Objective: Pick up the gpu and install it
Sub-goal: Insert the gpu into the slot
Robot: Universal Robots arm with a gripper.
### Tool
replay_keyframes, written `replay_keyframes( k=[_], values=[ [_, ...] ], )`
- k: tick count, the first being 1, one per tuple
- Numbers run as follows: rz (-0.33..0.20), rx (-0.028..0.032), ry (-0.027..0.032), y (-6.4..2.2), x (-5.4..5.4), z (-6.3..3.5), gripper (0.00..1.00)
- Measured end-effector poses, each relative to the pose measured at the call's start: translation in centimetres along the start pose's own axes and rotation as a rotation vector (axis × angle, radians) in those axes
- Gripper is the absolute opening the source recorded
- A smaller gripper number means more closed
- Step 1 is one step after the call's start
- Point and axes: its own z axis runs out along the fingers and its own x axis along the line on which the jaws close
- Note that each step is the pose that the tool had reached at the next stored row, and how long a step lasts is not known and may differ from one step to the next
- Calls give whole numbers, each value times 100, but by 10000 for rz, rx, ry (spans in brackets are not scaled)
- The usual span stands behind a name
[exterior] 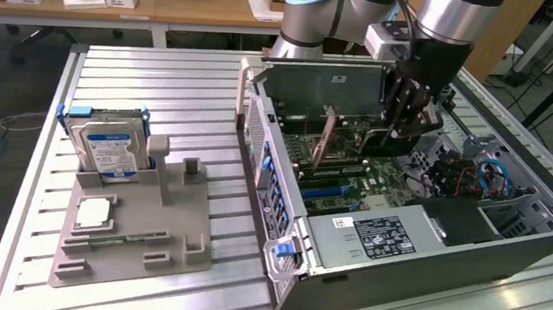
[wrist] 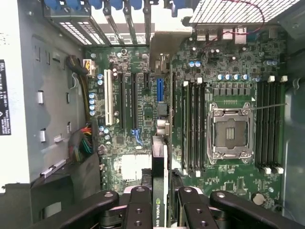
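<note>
gripper (exterior: 405,124): jaws are being kept narrow, clamped on the gpu; the black, jointed metal fingers (wrist: 139,210) are being pressed on its two flat faces.
gpu (wrist: 159,171): is being held upright and edge-on between the fingers, inside the open case (exterior: 399,239), just over the motherboard (wrist: 133,162); whether it is touching a slot cannot be told.
why gripped so: the thin card is being taken by its broad faces, judged so that its lower edge is being left free and pointed down at the board.
alignment: the card's long edge is being carried parallel to the black expansion slots (wrist: 125,100), roughly in line with the short blue slot (wrist: 159,90).
case pose: is being laid on its side with the panel off, judged so that the board is being presented face-up to the arm.
gpu look: narrow dark slab, matte black, white lettering on the edge.
motherboard look: green, dense with small parts; square bare metal CPU socket (wrist: 231,131); long memory slots (wrist: 193,129) beside it.
case look: grey sheet metal, perforated panels.
hard drive (exterior: 107,149): silver, blue-white label, is being stood upright in the grey fixture (exterior: 130,251), well apart from the case.
table (exterior: 163,87): ribbed aluminium slats.
</note>
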Motion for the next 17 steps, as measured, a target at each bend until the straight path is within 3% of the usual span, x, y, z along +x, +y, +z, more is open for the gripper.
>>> replay_keyframes(
  k=[10, 17],
  values=[
    [-3, 0, -1, 55, 6, 178, 26],
    [-13, 0, 0, 143, 15, 301, 26]
  ],
)
